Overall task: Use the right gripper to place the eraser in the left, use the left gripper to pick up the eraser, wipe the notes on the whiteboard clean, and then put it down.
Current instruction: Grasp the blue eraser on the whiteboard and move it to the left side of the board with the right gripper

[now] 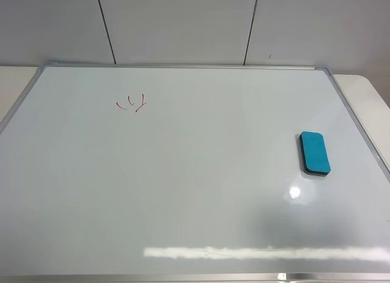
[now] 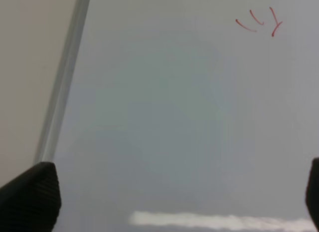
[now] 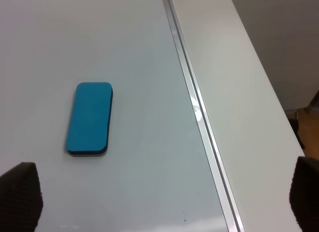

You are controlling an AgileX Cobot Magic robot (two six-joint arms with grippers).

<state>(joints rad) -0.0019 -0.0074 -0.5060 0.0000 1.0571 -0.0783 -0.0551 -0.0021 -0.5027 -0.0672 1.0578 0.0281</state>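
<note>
The whiteboard fills most of the exterior view. The red notes are at its upper left; they also show in the left wrist view. The teal eraser lies flat on the board near the right edge; it also shows in the right wrist view. No arm shows in the exterior view. My left gripper is open and empty above the board's left part, short of the notes. My right gripper is open and empty, short of the eraser and above the board's right frame.
The board's silver frame runs beside a cream table surface on the right. The left frame and more table show in the left wrist view. A tiled wall stands behind the board.
</note>
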